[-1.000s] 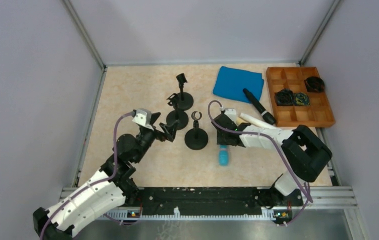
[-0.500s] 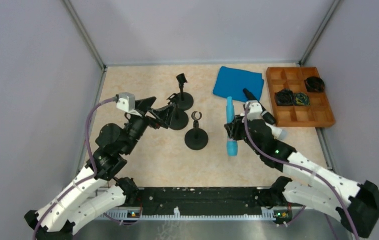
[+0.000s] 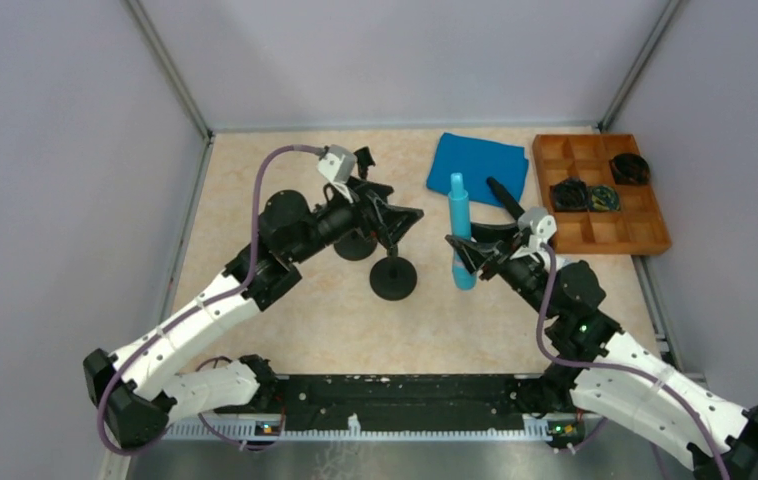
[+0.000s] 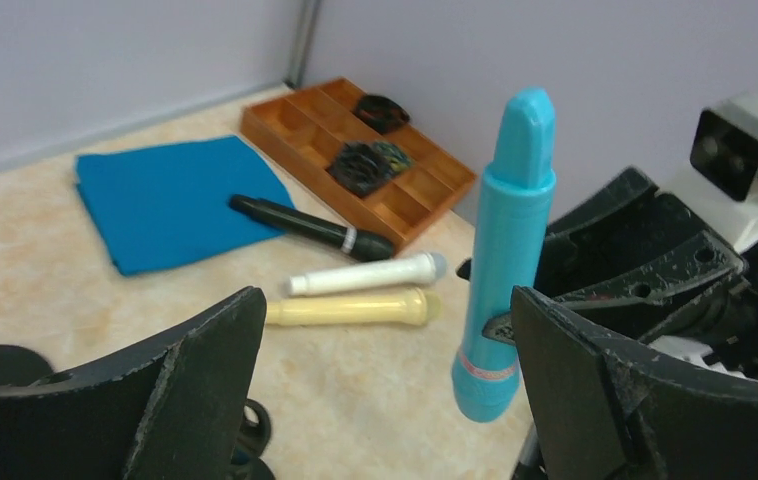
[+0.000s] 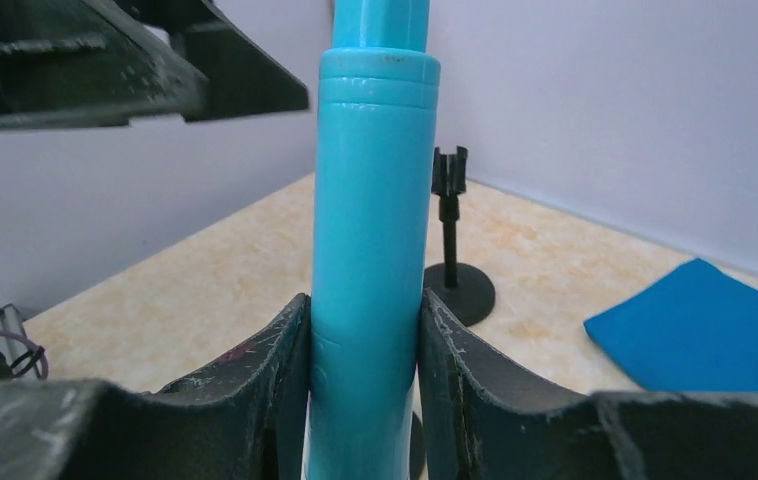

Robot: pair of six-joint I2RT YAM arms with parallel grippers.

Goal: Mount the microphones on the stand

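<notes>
The light blue tapered plastic microphone (image 3: 460,225) stands upright over the bench (image 3: 255,180), narrower end up. Its lower part is clenched between the two fingers of the right pincer (image 3: 467,260), which grasps it from the right. The left pincer (image 3: 402,216) is released, jaws spread wide, just left of that microphone and apart from it; in the left wrist view the microphone shows beyond one of its fingers (image 4: 595,390). A black round-based stand (image 3: 393,275) sits on the bench near the left pincer. The black microphone (image 4: 310,225), white microphone (image 4: 365,274) and cream microphone (image 4: 350,308) lie on the bench near the blue cloth (image 4: 170,200) and the wooden compartment tray (image 4: 355,160)
</notes>
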